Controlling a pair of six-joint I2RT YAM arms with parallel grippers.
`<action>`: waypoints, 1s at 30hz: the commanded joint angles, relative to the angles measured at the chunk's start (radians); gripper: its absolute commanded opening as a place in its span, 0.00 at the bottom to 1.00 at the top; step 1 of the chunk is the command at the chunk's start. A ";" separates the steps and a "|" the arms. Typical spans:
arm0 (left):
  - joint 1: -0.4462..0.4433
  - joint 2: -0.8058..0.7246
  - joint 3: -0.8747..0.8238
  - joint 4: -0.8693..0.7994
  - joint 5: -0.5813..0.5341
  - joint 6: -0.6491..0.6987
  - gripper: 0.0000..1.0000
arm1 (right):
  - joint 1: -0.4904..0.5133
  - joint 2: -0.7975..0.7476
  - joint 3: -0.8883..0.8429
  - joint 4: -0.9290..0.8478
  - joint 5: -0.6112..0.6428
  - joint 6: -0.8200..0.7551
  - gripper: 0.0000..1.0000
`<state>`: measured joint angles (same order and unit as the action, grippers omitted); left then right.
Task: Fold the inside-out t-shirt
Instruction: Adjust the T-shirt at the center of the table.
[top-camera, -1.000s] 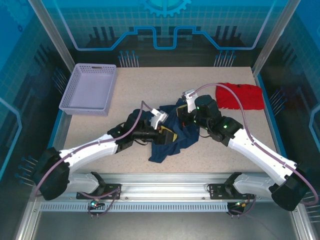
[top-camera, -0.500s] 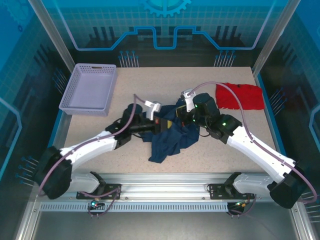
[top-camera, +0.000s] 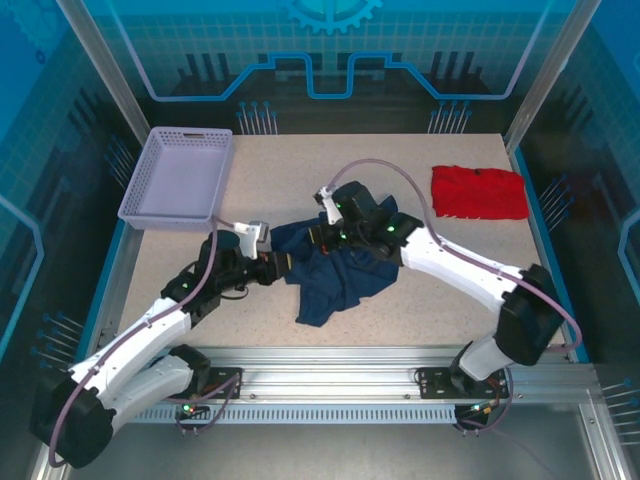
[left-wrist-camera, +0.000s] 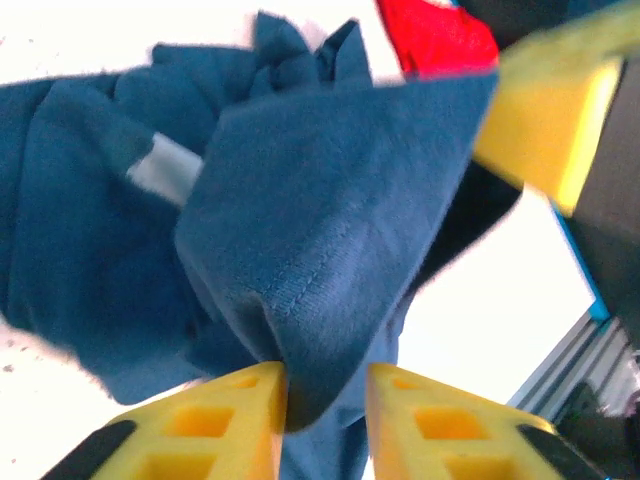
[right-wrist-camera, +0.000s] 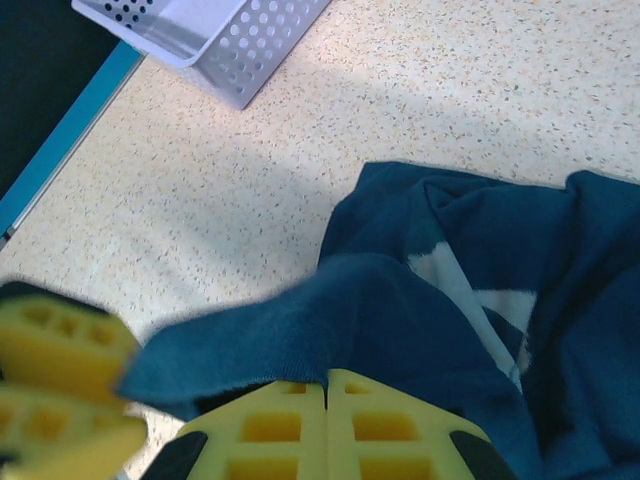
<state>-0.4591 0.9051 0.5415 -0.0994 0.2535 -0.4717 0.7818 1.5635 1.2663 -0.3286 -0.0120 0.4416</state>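
Writing: a pale tag is seen on the inside-out t-shirt; its print is too blurred to be read.
Count: one navy t-shirt, one red garment, one lilac perforated basket and two grippers are counted.
Left gripper: a stitched fold of the t-shirt is loose between the yellow fingers, which are slightly apart and opening.
Right gripper: the fingers are pressed together on an edge of the t-shirt.
T-shirt position: it is bunched at the middle of the table, with a strip held up by the right gripper; the red garment is laid well apart at the far right, the basket at the far left.
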 joint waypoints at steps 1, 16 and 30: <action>0.002 -0.018 -0.038 0.092 0.062 -0.033 0.41 | -0.027 0.043 0.074 -0.025 -0.030 -0.002 0.00; -0.017 0.174 -0.024 0.194 0.065 0.003 0.60 | -0.184 -0.005 0.098 -0.260 -0.077 -0.219 0.00; -0.040 0.312 0.012 0.309 0.034 -0.042 0.58 | -0.187 -0.012 0.069 -0.234 -0.091 -0.225 0.00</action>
<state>-0.4942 1.2102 0.5182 0.1761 0.3172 -0.5995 0.6010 1.5837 1.3491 -0.5537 -0.0875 0.2382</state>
